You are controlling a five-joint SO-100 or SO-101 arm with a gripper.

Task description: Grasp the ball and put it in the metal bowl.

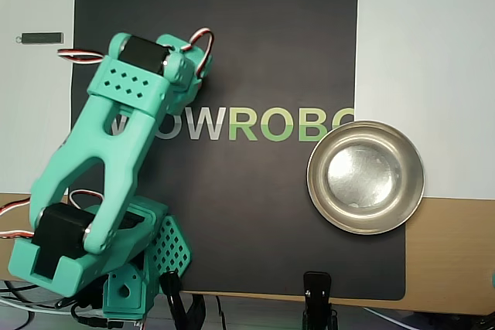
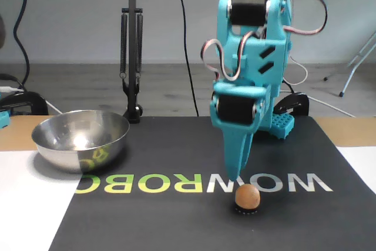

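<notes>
The ball (image 2: pixel 247 196) sits on the black mat (image 2: pixel 176 216), perched on a small dark ring just in front of the white lettering in the fixed view; from overhead the arm covers it. Right above and slightly behind it hangs the gripper (image 2: pixel 236 171), its teal fingers pointing straight down as one narrow wedge, tip close over the ball but apart from it. Whether the claw is parted or closed, I cannot tell from this edge-on angle.

Off to the left in the fixed view, well apart from the ball, the metal bowl (image 2: pixel 80 139) straddles the mat's edge, mirroring the green letters on its side. Overhead it lies at the right (image 1: pixel 366 177), where mat, white sheet (image 1: pixel 425 59) and wooden tabletop (image 1: pixel 452 253) meet.

The teal arm (image 1: pixel 108 168) stretches across the mat's left side in the overhead view. Behind the table stand a black lamp stand (image 2: pixel 131 57) with springs, hanging cables, a grey floor and a pale wall.
</notes>
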